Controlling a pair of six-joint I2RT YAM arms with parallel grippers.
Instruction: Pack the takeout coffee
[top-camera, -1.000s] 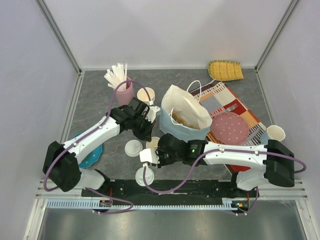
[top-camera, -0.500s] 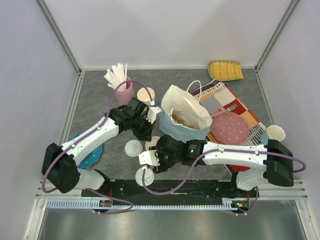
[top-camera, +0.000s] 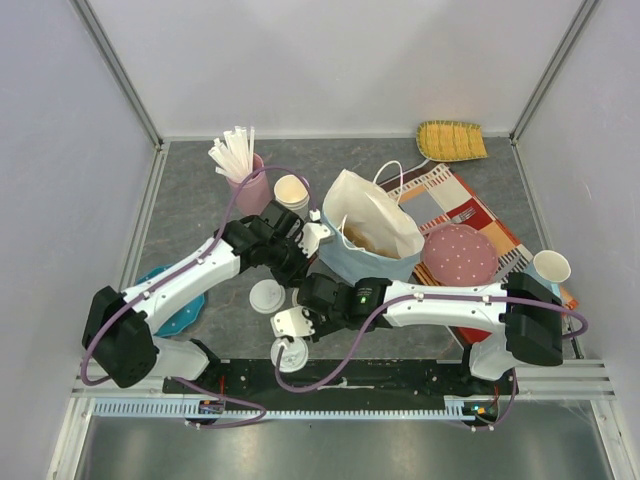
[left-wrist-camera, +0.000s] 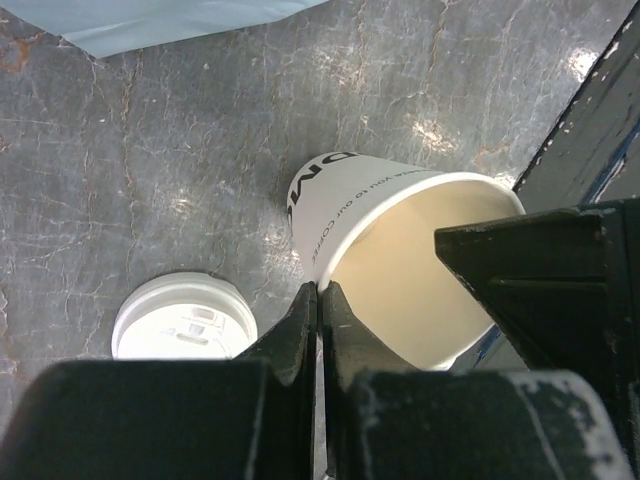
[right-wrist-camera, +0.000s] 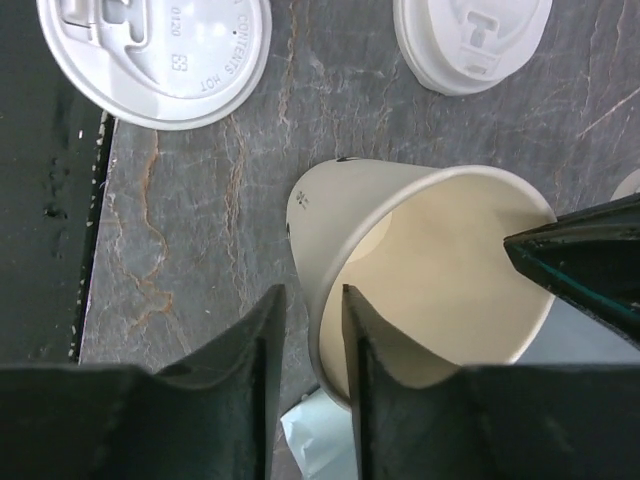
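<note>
From above, a loose lid lies on the grey table (top-camera: 200, 215), at 7 o'clock from the white paper bag (top-camera: 370, 225) and apart from both claws. Another loose lid (top-camera: 290, 353) lies at 5 o'clock from it, on the table's near edge. The left gripper (top-camera: 298, 268) and right gripper (top-camera: 308, 298) meet nose to nose just beside the bag's 7 o'clock corner; their jaws cannot be read from this height. In the left wrist view, the left gripper's fingers (left-wrist-camera: 300, 330) are closed tight, pinching the rim wall of an open paper cup (left-wrist-camera: 400, 270). A loose lid shows at 8 o'clock from that cup, near it but not touching, and the right gripper's black body covers the cup's rim at 3 o'clock. In the right wrist view, the right gripper's fingers (right-wrist-camera: 262, 340) stand parted astride the cup's rim without clamping it. One loose lid sits at 12 o'clock from the cup, the other at 10 o'clock.
</note>
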